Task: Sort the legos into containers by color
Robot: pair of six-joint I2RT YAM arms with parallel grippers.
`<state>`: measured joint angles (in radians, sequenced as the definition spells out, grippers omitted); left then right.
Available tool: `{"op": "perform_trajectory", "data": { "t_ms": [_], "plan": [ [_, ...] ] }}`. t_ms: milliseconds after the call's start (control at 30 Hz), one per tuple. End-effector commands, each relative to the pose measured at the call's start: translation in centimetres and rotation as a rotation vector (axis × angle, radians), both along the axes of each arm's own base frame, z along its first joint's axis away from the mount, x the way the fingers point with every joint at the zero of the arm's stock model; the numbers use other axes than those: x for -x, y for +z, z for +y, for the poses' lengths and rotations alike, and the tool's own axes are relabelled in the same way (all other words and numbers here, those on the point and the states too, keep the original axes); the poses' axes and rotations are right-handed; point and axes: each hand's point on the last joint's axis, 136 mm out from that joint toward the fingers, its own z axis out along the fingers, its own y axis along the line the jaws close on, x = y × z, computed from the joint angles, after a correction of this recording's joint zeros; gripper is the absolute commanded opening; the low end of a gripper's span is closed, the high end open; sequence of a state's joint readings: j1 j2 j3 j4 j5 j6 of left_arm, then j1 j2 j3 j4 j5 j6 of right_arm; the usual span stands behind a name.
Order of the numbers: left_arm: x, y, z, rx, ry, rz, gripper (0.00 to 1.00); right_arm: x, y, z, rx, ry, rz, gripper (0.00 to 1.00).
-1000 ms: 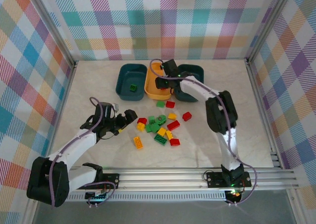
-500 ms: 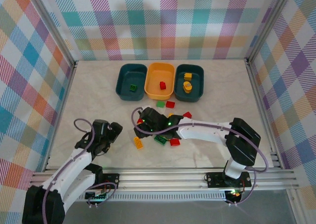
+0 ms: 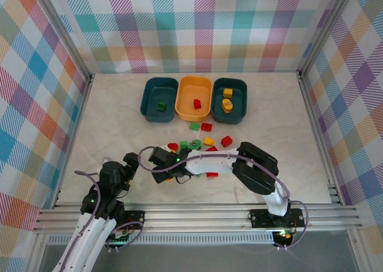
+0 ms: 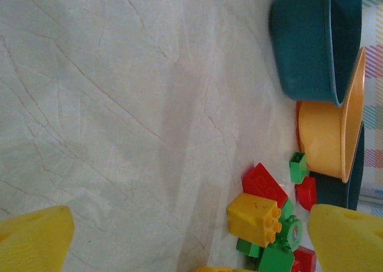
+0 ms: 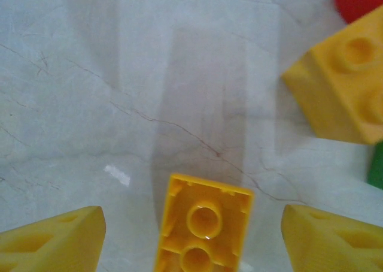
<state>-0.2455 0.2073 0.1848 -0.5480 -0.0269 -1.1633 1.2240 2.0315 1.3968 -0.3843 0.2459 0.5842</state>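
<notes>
- straddles an upturned yellow brick (image 5: 202, 233) with the right gripper (image 5: 192, 221), fingers spread wide and nothing clasped.
- lies flat on the table (image 5: 90, 74), hollow side up, midway between the two fingers (image 5: 51, 236) and apart from both.
- runs its long axis along the line of reach, so presents the narrow width to the pads; by judgement needs no turn of the wrist, only a straight drop and a squeeze across the short sides.
- sits at the near-left fringe of the loose legos (image 3: 197, 145), with a second yellow block (image 5: 341, 92) just ahead of the other finger; probably clear of the closing stroke, yet close enough to get nudged on the way down.
- hangs the left gripper (image 4: 187, 236) low over bare table left of the pile, released and empty, and plainly farther from the brick than the right one.
- points, for delivery, to the right teal tub (image 3: 243, 98) at the far side, holding yellow pieces (image 3: 227, 92); well apart from the gripper, beyond the pile.
- shows red in the yellow-orange tub (image 3: 179, 101) and green in the left teal tub (image 3: 145, 98).
</notes>
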Motion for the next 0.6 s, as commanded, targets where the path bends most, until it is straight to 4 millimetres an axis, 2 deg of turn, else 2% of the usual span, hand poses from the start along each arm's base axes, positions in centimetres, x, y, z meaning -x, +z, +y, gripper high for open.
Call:
{"op": "perform_trajectory", "data": {
  "t_ms": [0, 200, 400, 500, 567],
  "plan": [
    [0.7, -1.4, -0.5, 0.007, -0.037, 0.056, 1.0, 0.2, -1.0, -0.8, 0.064, -0.04, 0.008, 0.78],
    [0.3, -1.4, -0.9, -0.01, -0.073, 0.072, 1.0, 0.0, -2.4, -1.4, 0.105, -0.067, -0.006, 0.73],
    [-0.2, -0.1, -1.1, -0.049, -0.106, 0.057, 1.0, -0.2, -2.9, -1.1, 0.124, -0.063, -0.011, 0.66],
    [-0.4, 0.3, -1.2, -0.058, -0.119, 0.058, 1.0, -0.5, -2.7, -1.2, 0.124, -0.07, -0.028, 0.54],
    [-0.5, 0.4, -1.2, -0.064, -0.122, 0.058, 1.0, -0.7, -2.2, -1.4, 0.121, -0.072, -0.047, 0.41]
  ]
}}
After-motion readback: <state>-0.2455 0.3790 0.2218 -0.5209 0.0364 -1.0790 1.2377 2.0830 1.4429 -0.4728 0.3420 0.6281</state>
